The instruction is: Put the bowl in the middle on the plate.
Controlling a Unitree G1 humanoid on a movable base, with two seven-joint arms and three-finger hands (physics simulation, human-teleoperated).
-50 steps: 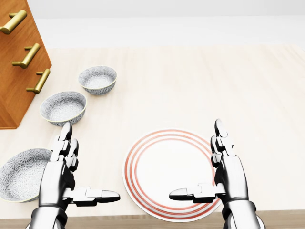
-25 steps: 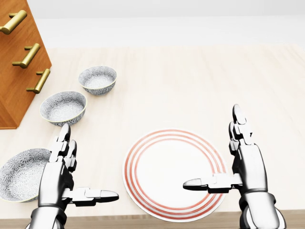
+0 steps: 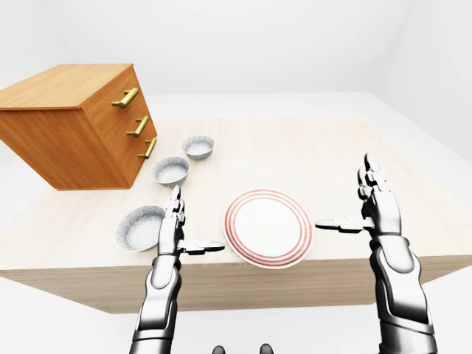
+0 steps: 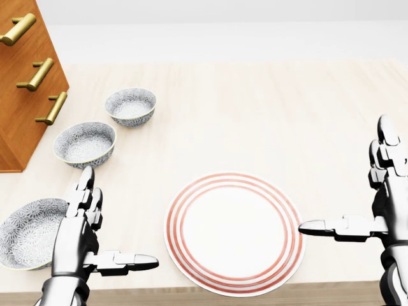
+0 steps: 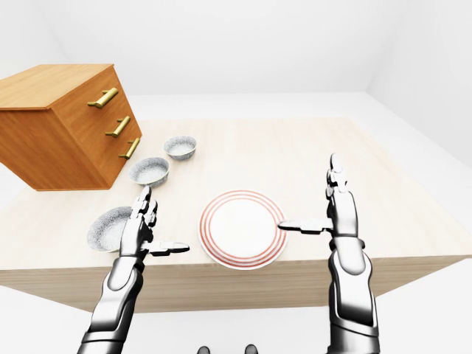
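Observation:
Three blue-patterned bowls stand in a slanted row at the left of the head view. The middle bowl (image 4: pixel 85 143) lies between a smaller upper bowl (image 4: pixel 131 106) and a wider lower bowl (image 4: pixel 29 233). A white plate (image 4: pixel 234 233) with red rings sits near the table's bottom edge, with nothing on it. My left hand (image 4: pixel 111 223) is open, fingers straight and thumb pointing right, between the lower bowl and the plate, below the middle bowl. My right hand (image 4: pixel 347 185) is open too, just right of the plate, its thumb pointing at the rim.
A wooden drawer cabinet (image 4: pixel 25 76) with brass handles stands at the upper left, close beside the bowls. The pale wooden table (image 4: pixel 255 115) stretches up and to the right. Its near edge runs right under the plate and both hands.
My right hand has slid to the right, from over the plate's right side to beyond its rim. The left hand, bowls and plate have not moved.

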